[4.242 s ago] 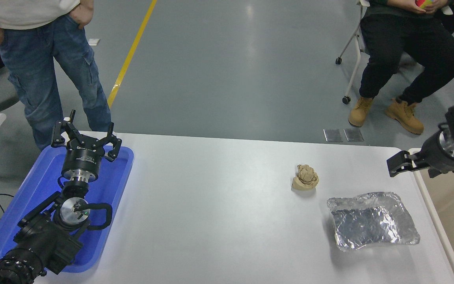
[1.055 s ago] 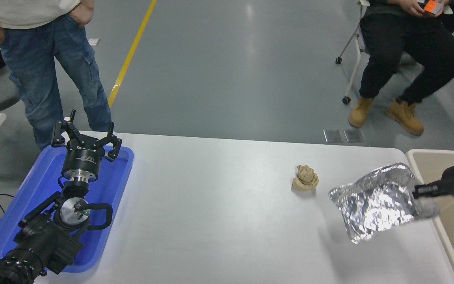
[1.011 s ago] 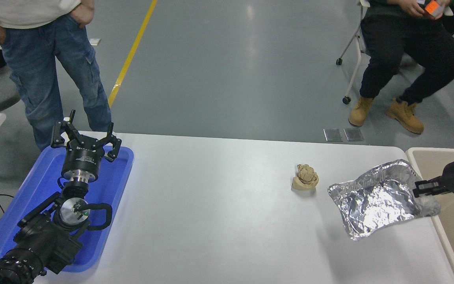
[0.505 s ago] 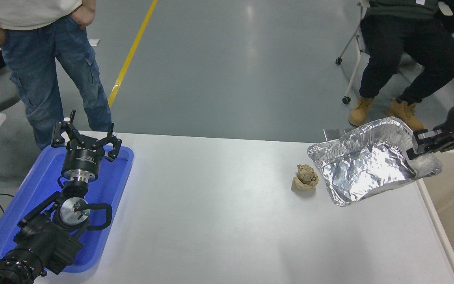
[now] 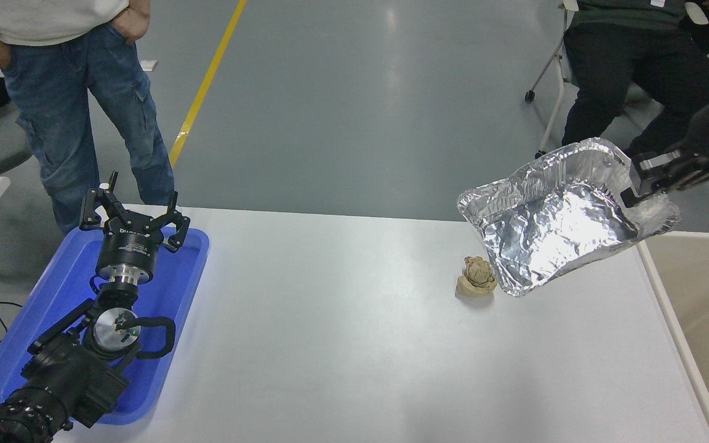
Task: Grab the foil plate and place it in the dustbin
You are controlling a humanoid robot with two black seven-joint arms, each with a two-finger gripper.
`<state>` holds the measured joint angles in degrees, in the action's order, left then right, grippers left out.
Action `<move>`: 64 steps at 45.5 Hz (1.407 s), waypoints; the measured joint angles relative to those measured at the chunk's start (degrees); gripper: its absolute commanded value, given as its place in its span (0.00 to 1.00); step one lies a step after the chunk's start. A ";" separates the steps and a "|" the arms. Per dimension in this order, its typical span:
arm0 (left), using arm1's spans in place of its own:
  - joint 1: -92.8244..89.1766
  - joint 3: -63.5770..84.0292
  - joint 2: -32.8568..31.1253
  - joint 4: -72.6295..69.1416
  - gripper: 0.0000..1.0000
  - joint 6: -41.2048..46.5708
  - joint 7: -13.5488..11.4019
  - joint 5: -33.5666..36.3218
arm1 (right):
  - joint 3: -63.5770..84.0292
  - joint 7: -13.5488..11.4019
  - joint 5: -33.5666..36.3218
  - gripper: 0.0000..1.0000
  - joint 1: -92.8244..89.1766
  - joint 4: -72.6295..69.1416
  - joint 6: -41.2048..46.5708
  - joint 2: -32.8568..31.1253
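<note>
Left claw [image 5: 135,216]: parked at 8 o'clock over blue tray [image 5: 53,307], fingers spread, empty.
Counter [image 5: 342,344]: white; tan paper ball [image 5: 477,277] near 3 o'clock.
Dustbin [image 5: 696,307]: 4 o'clock, beside counter's right edge.
Foil plate [image 5: 554,227]: 2 o'clock, airborne, tilted, clear of counter.
Right claw [image 5: 637,187]: clenched on foil plate's right rim.
People: standing at 11 o'clock, seated at 1 o'clock.

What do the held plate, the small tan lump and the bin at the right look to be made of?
The foil plate, held off the table by the right hand, looks like thin aluminium foil: mirror-bright, creased, with a bent rim. The tan lump seems to be crumpled brown paper, matt and folded, though that is less certain. The dustbin looks like smooth cream plastic with an even rim.
</note>
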<state>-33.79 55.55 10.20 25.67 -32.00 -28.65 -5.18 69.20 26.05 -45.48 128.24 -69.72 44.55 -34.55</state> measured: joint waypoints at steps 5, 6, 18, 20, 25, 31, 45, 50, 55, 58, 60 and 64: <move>0.02 0.00 0.00 0.00 1.00 0.00 0.00 0.00 | 0.00 -0.03 0.08 0.00 -0.07 0.83 0.18 0.19; 0.02 0.00 0.00 0.00 1.00 0.00 0.00 0.00 | -0.01 -0.02 0.10 0.00 -0.24 1.10 0.20 0.20; 0.02 0.00 0.00 -0.01 1.00 0.02 0.00 0.00 | -0.83 0.01 1.20 0.00 -5.61 9.94 0.39 -1.54; 0.03 0.00 0.00 -0.01 1.00 0.02 0.00 0.01 | -1.35 0.03 1.94 0.00 -7.87 12.88 0.40 -2.05; 0.02 0.00 -0.01 0.00 1.00 0.02 0.00 0.01 | -2.24 -0.01 3.36 0.00 -12.67 18.79 0.42 -2.78; 0.01 0.00 0.01 -0.01 1.00 0.02 0.00 -0.01 | -3.74 -0.16 6.87 0.00 -21.28 29.24 0.43 -3.43; 0.01 0.00 0.00 -0.01 1.00 0.01 0.00 0.00 | -5.80 -0.64 18.83 0.00 -43.56 53.84 -0.43 -3.53; 0.01 0.00 0.00 0.00 1.00 0.01 0.00 -0.01 | -6.79 -0.87 21.54 0.00 -49.92 59.01 -3.04 -3.60; 0.01 0.00 0.00 0.00 1.00 0.00 0.00 0.00 | -8.13 -1.66 23.32 0.00 -55.70 62.39 -7.84 -3.78; 0.01 0.00 0.00 0.00 1.00 0.00 0.00 0.00 | -8.97 -2.12 23.96 0.00 -58.54 63.61 -11.11 -3.88; 0.01 0.00 0.00 0.00 1.00 0.00 0.00 0.00 | -9.61 -2.40 24.36 0.00 -60.63 64.31 -13.71 -3.92; 0.01 0.00 0.00 0.00 1.00 0.00 0.00 0.00 | -10.52 -2.76 24.90 0.00 -64.06 65.25 -17.97 -3.99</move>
<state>-33.77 55.55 10.20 25.67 -32.00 -28.65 -5.19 58.68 23.29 -20.57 64.18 -4.47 26.58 -38.54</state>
